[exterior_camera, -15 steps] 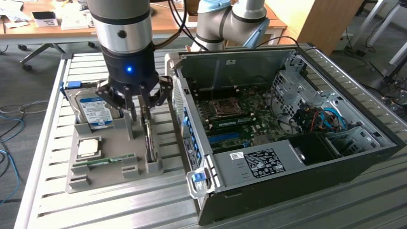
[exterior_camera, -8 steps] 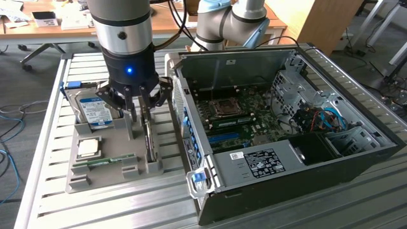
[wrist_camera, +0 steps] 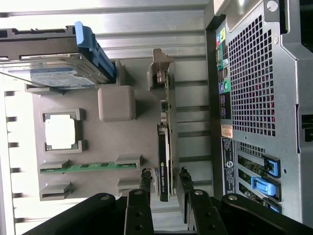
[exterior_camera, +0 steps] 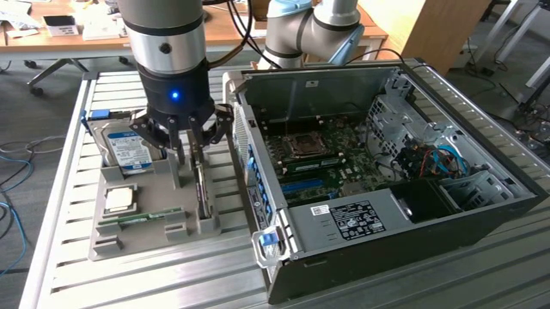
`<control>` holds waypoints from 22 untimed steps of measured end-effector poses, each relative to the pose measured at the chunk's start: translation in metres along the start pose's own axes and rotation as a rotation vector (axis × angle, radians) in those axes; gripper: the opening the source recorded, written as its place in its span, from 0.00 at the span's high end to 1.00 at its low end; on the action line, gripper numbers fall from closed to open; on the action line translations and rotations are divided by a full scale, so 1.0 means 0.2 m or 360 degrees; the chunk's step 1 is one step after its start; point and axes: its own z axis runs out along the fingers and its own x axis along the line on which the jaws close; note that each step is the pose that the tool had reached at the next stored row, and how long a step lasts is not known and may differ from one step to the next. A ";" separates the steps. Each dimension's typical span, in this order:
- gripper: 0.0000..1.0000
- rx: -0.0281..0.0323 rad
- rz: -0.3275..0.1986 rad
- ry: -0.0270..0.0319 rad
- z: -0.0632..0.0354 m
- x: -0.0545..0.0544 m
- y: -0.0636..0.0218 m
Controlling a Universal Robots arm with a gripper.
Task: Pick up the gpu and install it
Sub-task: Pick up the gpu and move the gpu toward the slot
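I have the gripper (exterior_camera: 187, 168) down over the grey parts tray (exterior_camera: 146, 222), and the gpu (exterior_camera: 203, 193) stands on edge in its slot in that tray, on the side nearest the open computer case (exterior_camera: 481, 193). In the wrist view the card (wrist_camera: 166, 147) shows as a thin dark strip. Its long axis runs straight away from the gripper (wrist_camera: 164, 178), with the metal bracket at the far end. My fingers (wrist_camera: 145, 182) straddle the card across its thin dimension, one on each face, towards the end away from the bracket rather than at mid-length. They stand apart: I see a sliver of tray between each pad and the card, so I judge nothing is clamped yet and the card rests in its slot. The fingers' closing line lies square to the card's long axis, which is what the grasp depends on. The hard drive (exterior_camera: 129, 151) stands well off on the tray's other side.
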 end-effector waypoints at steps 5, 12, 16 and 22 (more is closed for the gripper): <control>0.64 -0.00001 0.0000 -0.00001 0.014 0.00 -0.001; 0.64 0.00003 0.0000 0.00003 0.048 0.00 -0.003; 0.64 0.00001 0.0000 0.00001 0.049 0.00 -0.003; 0.64 0.00001 0.0000 0.00001 0.068 0.00 -0.004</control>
